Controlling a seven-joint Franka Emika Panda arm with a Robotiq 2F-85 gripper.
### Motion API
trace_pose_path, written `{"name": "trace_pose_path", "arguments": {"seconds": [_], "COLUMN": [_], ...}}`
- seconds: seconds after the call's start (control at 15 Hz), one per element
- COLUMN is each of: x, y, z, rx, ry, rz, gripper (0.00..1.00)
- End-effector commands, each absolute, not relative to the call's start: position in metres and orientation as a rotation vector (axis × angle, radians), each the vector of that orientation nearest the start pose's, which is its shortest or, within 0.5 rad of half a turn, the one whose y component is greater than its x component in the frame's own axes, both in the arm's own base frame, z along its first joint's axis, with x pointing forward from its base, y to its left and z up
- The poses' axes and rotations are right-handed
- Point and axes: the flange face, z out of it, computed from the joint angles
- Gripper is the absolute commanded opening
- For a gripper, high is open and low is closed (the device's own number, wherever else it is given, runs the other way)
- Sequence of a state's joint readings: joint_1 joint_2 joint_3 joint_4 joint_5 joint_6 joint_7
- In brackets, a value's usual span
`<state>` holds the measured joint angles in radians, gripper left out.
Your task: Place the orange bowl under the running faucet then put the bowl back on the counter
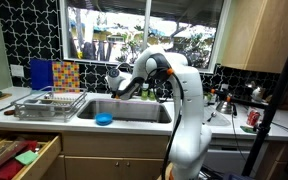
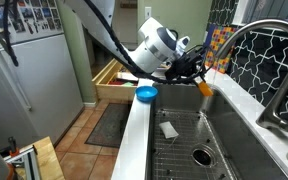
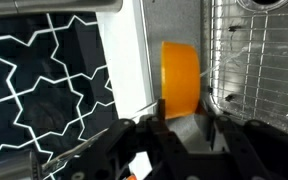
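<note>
My gripper (image 3: 184,128) is shut on the orange bowl (image 3: 180,72), which is seen edge-on between the fingers, over the steel basin. In an exterior view the orange bowl (image 2: 205,88) hangs in the gripper (image 2: 197,76) above the far end of the steel sink (image 2: 214,140). The arched metal faucet (image 2: 246,35) stands nearer the camera, to the right, apart from the bowl. No running water shows. In an exterior view the gripper (image 1: 119,82) is over the left part of the sink (image 1: 124,108).
A blue bowl (image 2: 146,95) sits on the counter's front edge (image 1: 104,120). A wire dish rack (image 1: 49,103) stands beside the sink. A wire grid (image 3: 259,60) lies in the basin. A wooden drawer (image 1: 24,155) is open. Bottles and a can (image 1: 251,118) crowd the counter.
</note>
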<state>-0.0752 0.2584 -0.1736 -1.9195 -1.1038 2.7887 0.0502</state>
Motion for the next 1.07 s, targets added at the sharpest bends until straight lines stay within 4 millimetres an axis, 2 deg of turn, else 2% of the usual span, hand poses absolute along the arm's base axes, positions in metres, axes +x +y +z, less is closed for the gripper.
{"name": "trace_pose_path", "arguments": {"seconds": [0.0, 0.2, 0.53, 1.0], "x": [0.644, 0.647, 0.649, 0.645], "y": [-0.107, -0.103, -0.109, -0.105], "z": [0.408, 0.405, 0.399, 0.393], "rx": [2.141, 2.117, 2.075, 2.065], "ry": [0.764, 0.753, 0.717, 0.740], "rz": [0.652, 0.692, 0.687, 0.691], "gripper": [0.10, 0.10, 0.10, 0.10]}}
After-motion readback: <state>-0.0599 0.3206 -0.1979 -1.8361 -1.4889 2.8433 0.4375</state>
